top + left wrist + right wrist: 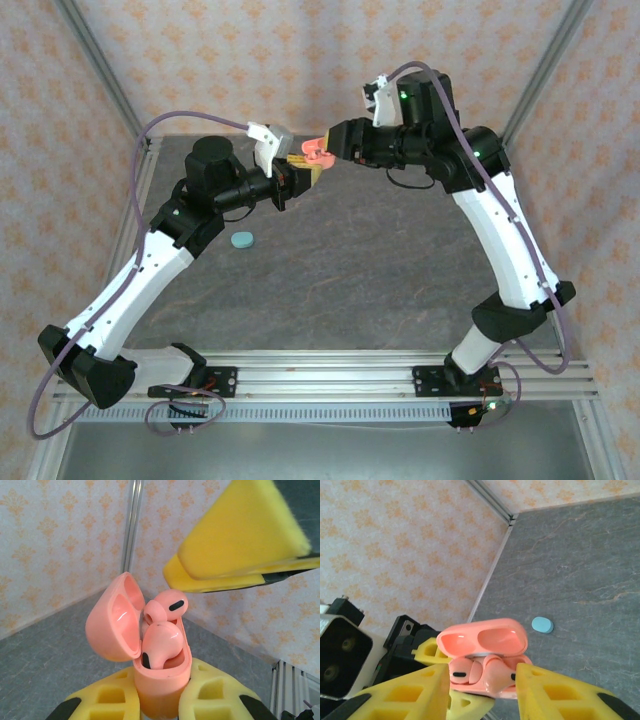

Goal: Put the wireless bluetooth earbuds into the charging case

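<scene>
My left gripper (160,701) is shut on the lower body of a salmon-pink charging case (161,680), held above the table with its lid (112,625) swung open. Two pink earbuds sit in it: one (161,645) low in its well, the other (167,607) standing higher and tilted. My right gripper (482,680) is open, with a yellow finger on each side of the case (482,690) and the earbuds (495,675) between them. From above, both grippers (299,179) (324,151) meet at the pink case (313,153). The teal earbuds are out of view.
A shut teal oval case (242,240) lies on the grey table (380,270) under the left forearm, and it is also seen from the right wrist (542,625). Patterned walls and metal frame posts (100,70) close in the back and sides.
</scene>
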Motion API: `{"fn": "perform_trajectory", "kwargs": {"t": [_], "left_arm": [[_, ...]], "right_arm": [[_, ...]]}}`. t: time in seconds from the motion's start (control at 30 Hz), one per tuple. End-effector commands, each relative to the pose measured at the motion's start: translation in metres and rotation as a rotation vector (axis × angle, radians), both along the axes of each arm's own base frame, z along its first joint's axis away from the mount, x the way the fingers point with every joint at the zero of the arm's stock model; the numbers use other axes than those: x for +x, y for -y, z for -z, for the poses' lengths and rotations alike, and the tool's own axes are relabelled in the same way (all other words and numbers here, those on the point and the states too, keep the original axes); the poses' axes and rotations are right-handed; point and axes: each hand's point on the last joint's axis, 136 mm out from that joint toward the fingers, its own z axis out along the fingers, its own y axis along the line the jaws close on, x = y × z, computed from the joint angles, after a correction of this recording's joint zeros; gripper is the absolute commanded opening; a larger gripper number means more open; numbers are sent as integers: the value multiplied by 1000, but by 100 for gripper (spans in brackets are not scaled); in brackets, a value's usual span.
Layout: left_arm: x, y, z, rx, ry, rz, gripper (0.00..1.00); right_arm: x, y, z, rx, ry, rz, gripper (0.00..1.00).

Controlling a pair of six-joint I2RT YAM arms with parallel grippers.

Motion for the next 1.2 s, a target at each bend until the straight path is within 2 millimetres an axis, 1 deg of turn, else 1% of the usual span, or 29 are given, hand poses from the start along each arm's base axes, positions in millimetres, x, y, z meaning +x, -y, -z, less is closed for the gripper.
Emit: {"fn": "perform_trajectory", "kwargs": {"t": [0.0,0.13,0.2,0.27,0.47,0.77,0.93,1.03,1.1,1.17], "left_arm": [[-16,-3,-35,-35,104,29,0],[-17,-1,-36,-36,103,40,0],[-18,-1,-36,-37,101,46,0],[-19,0,-37,-40,103,52,0],[-20,0,-39,-42,105,61,0],[-21,0,-40,-43,109,62,0],[-22,1,-41,-45,111,66,0],[-22,1,-40,-45,108,74,0],[-24,2,-41,-47,112,82,0],[-26,3,-43,-50,113,92,0]], "right_arm": [[-15,5,-5,-6,22,-43,41],[-13,10,6,-57,9,-28,41],[-10,11,10,-74,5,-17,40],[-9,11,12,-82,2,-12,37],[-2,12,13,-98,3,9,34],[2,19,7,-89,18,38,32],[2,18,4,-75,19,35,32],[3,19,-2,-55,28,38,32],[4,21,-10,-20,30,47,33],[7,24,-18,25,24,57,37]]}}
